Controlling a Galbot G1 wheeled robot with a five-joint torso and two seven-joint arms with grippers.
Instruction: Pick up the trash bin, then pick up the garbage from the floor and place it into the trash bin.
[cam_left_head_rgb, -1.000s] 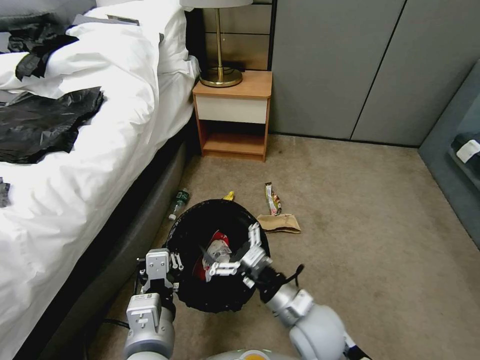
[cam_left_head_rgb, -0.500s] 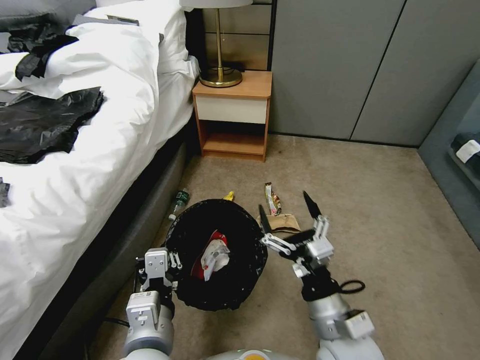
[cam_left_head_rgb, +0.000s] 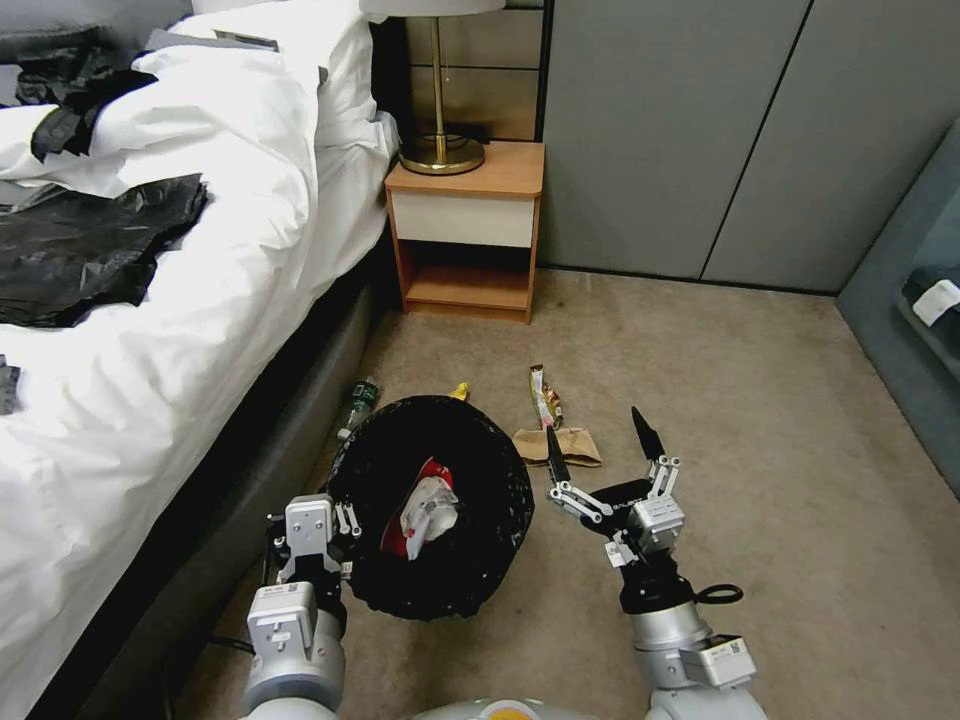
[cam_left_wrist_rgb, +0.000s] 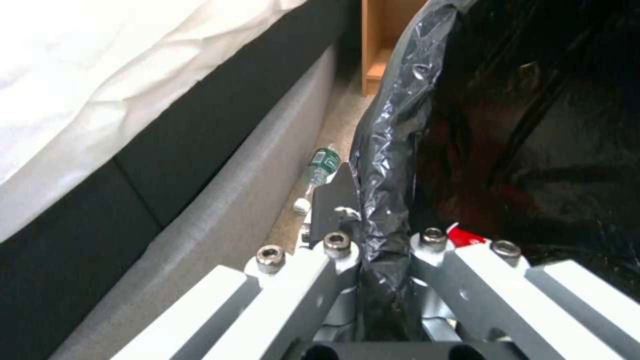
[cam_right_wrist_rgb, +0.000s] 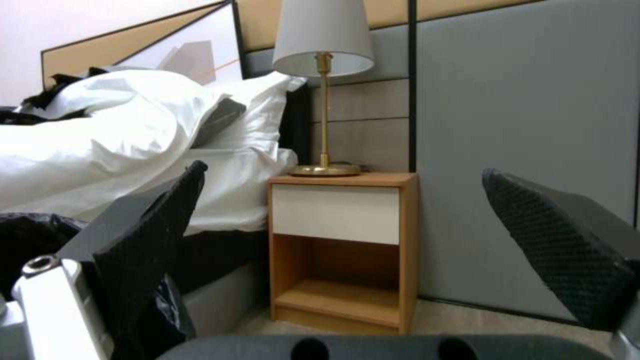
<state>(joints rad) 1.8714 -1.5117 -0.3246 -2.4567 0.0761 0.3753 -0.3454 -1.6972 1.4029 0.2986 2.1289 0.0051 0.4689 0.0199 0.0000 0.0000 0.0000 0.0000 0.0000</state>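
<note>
- The left hand (cam_left_head_rgb: 345, 525) pinches the near rim of the small round bin with the crinkly black plastic liner (cam_left_head_rgb: 470, 580); in the left wrist view the liner fold (cam_left_wrist_rgb: 383, 200) is clamped between its fingers. The bin hangs tilted, its mouth towards the head camera, beside the bed's grey base (cam_left_head_rgb: 290, 430).
- A red-and-white wrapper and crumpled white paper (cam_left_head_rgb: 425, 505) already lie inside the bin.
- The right hand (cam_left_head_rgb: 605, 450) hovers to the right of the bin, empty, its dark-tipped fingers (cam_left_head_rgb: 647, 435) spread wide, just short of the brown card scrap (cam_left_head_rgb: 575, 447) on the beige carpet floor (cam_left_head_rgb: 760, 420).
- That scrap looks the likely next pick. It lies flat, so I would come down steeply, one fingertip at each edge, and close gently so it buckles up into the grip.
- The narrow printed wrapper (cam_left_head_rgb: 544, 395) lies just beyond the scrap; keep the far finger from dragging it.
- The yellow snack wrapper (cam_left_head_rgb: 459, 391) and the small green-labelled plastic bottle (cam_left_head_rgb: 355, 405) lie behind the bin near the bed; reaching them probably needs the bin moved aside.
- Keep the bin's mouth up so nothing tips out.
</note>
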